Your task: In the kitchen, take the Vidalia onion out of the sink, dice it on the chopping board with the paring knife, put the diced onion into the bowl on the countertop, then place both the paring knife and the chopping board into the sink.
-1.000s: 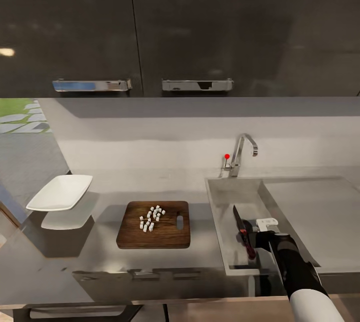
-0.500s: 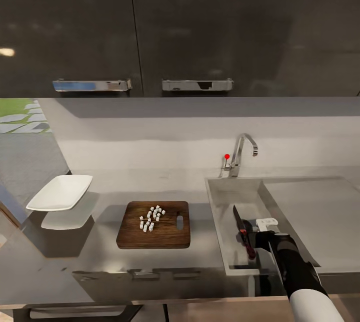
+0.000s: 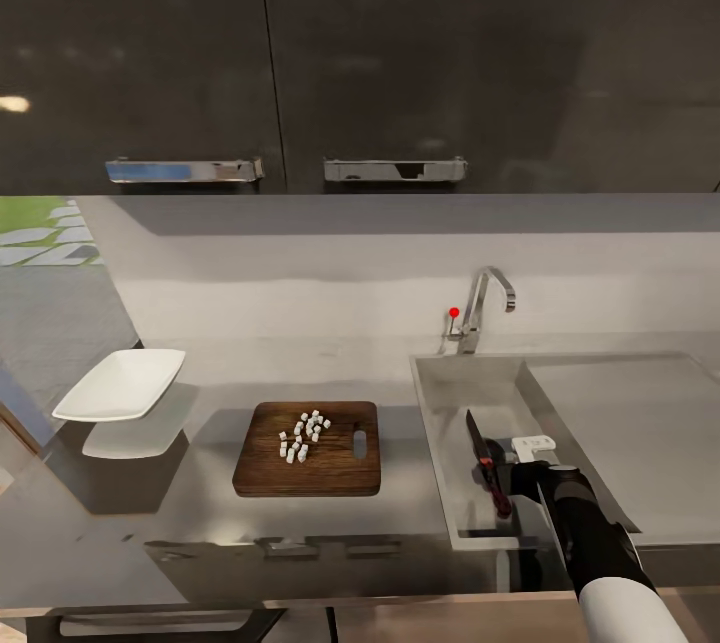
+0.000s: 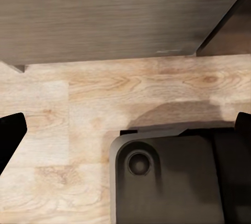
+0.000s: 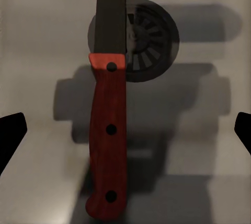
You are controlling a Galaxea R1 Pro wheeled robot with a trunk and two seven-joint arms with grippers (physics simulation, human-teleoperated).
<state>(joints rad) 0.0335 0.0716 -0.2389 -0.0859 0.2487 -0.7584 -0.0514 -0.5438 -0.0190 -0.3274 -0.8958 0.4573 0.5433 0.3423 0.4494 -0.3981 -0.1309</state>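
now the paring knife [image 3: 486, 464] lies in the sink [image 3: 446, 393], right end effector [image 3: 512, 471] released beside it.
red three-rivet handle, dark blade over the drain [image 5: 137, 38]; white diced onion [image 3: 303, 435] sits on the chopping board [image 3: 308, 448], left end effector [image 4: 125, 130] spread above wooden floor [image 4: 78, 109].

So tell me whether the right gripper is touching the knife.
Apart. In the right wrist view the knife lies in the sink over the drain, with the open jaws at the picture's edges, well clear of its handle.
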